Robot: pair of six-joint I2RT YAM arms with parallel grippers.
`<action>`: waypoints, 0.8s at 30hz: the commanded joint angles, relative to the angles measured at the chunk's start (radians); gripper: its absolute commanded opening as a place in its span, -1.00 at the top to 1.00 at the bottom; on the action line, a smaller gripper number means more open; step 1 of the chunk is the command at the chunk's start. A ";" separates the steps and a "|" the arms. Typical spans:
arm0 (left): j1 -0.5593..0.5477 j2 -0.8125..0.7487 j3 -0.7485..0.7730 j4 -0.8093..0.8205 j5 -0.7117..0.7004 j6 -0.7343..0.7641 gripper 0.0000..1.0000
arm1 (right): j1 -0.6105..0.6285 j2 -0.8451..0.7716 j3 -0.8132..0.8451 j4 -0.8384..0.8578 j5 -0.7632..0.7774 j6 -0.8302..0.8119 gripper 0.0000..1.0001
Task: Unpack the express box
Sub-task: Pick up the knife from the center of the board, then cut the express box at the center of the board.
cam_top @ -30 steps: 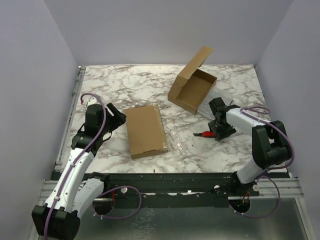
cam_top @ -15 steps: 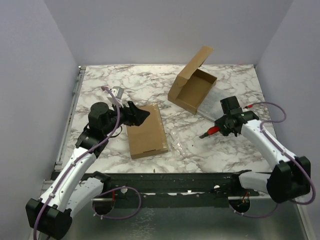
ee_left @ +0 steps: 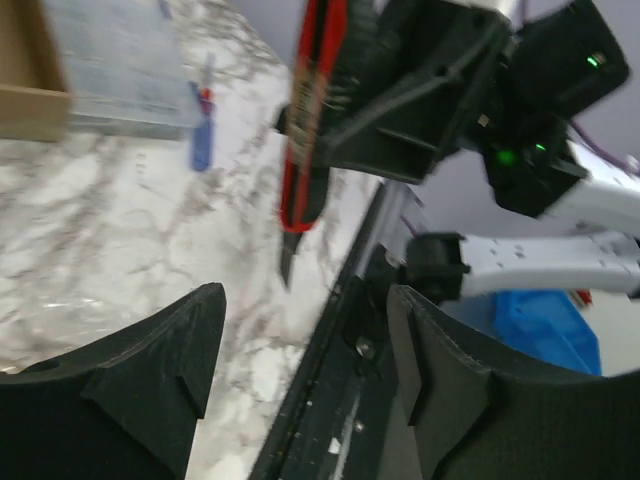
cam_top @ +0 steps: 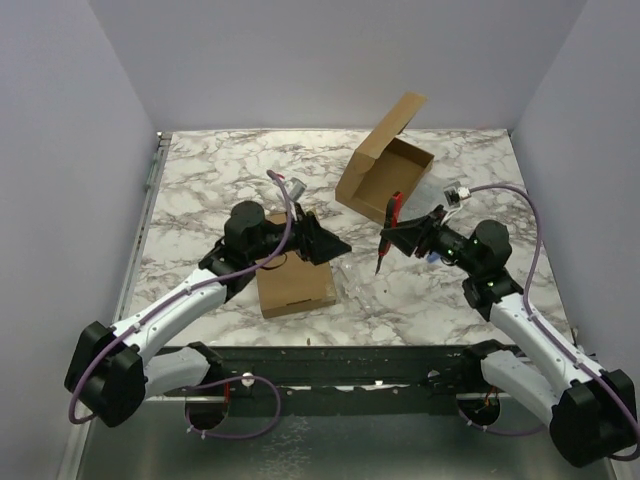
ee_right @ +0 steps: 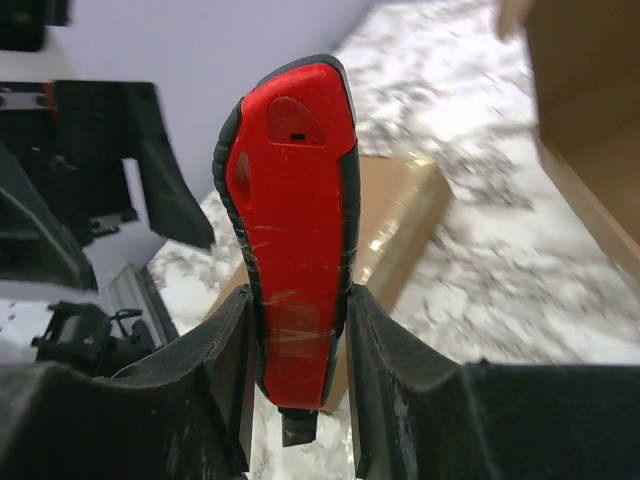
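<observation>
The express box [cam_top: 292,268] lies flat and closed, brown cardboard, left of the table's middle; part of it also shows in the right wrist view [ee_right: 395,225]. My right gripper [cam_top: 400,236] [ee_right: 300,300] is shut on a red utility knife [cam_top: 388,228] [ee_right: 295,220], held in the air right of the box with its blade end down. My left gripper [cam_top: 330,246] [ee_left: 305,300] hangs open and empty over the box's right edge, facing the knife [ee_left: 310,130] with a gap between them.
An open brown cardboard box [cam_top: 385,172] [ee_right: 590,130] with its lid raised stands at the back right. Clear plastic wrap [cam_top: 365,282] lies just right of the closed box. A small blue and red tool [ee_left: 200,140] lies on the marble near clear packaging [ee_left: 130,50].
The right gripper closed on the knife, lifted it off the table and carried it left. The left arm swung right, over the closed box, toward the knife.
</observation>
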 commanded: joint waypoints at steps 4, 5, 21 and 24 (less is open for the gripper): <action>-0.179 -0.014 -0.002 0.202 0.033 -0.040 -0.49 | 0.088 0.107 -0.024 0.655 -0.231 0.091 0.99; -0.184 -0.013 -0.004 0.203 0.017 -0.036 -0.49 | 0.107 0.117 -0.023 0.685 -0.231 0.100 0.99; -0.192 -0.176 -0.139 0.253 -0.164 -0.067 -0.57 | 0.250 0.236 0.014 0.919 -0.255 0.273 0.99; -0.192 -0.149 -0.119 0.279 -0.077 -0.073 -0.60 | 0.277 0.254 0.031 0.921 -0.251 0.260 0.99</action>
